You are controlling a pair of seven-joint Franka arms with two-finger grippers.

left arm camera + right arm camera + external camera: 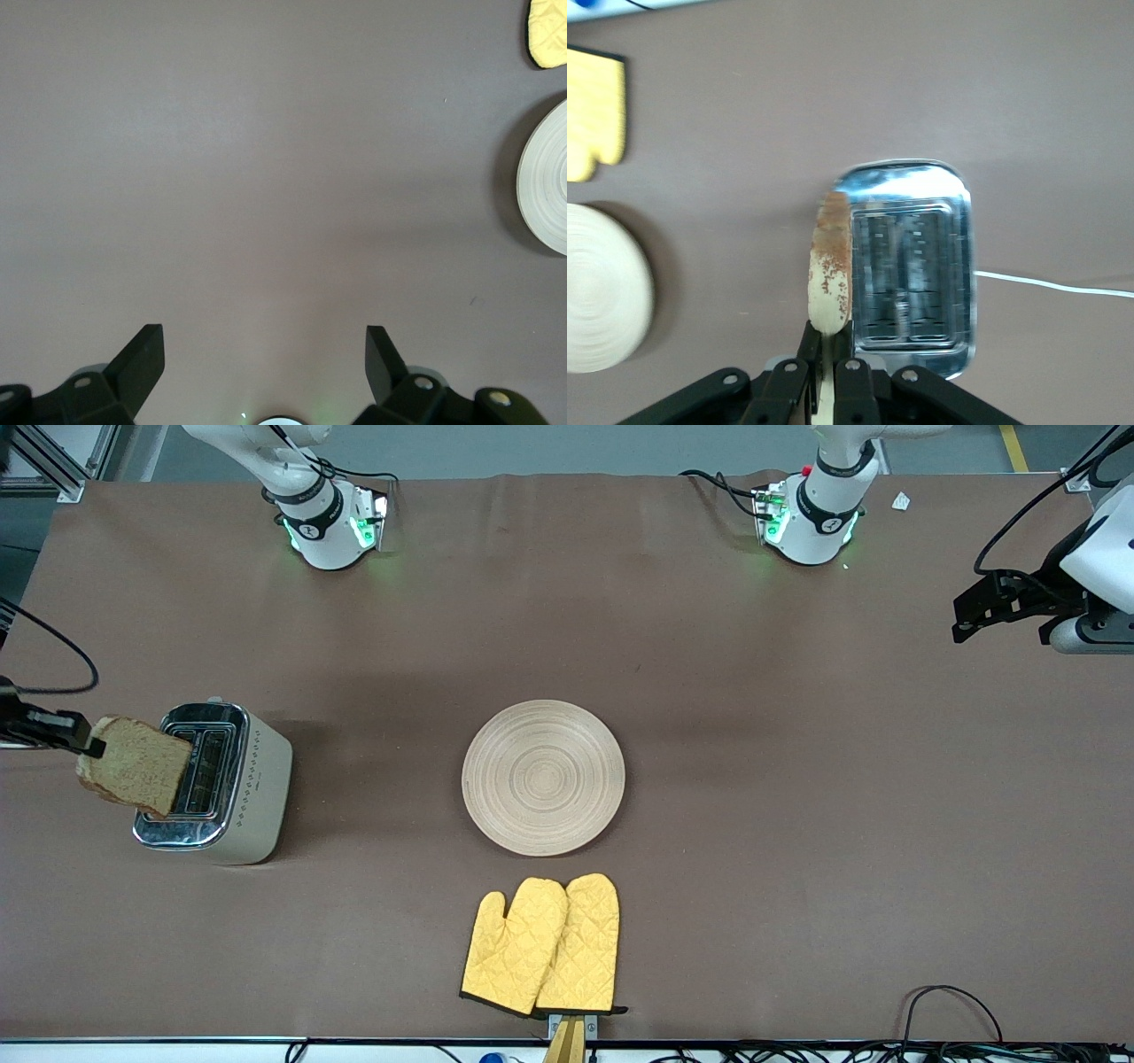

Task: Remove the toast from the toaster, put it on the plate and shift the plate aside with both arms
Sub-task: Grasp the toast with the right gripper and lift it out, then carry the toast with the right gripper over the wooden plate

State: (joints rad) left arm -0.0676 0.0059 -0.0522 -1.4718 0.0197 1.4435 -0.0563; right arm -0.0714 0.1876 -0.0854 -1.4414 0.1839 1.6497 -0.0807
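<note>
The toast (135,765), a speckled tan slice, hangs in the air over the toaster (217,781), with my right gripper (78,737) shut on its edge. Seen edge-on in the right wrist view, the toast (829,274) sits pinched between the black fingers (812,341) of my right gripper (829,343), above the toaster's chrome top (912,266). The round pale wooden plate (543,777) lies bare at the table's middle. My left gripper (973,613) waits open in the air over the left arm's end of the table, nothing between its fingers (142,359).
Two yellow quilted oven mitts (545,945) lie side by side, nearer the front camera than the plate. The toaster stands toward the right arm's end of the table. Cables run along the table's front edge. The plate's rim (545,177) and a mitt's tip (549,31) show in the left wrist view.
</note>
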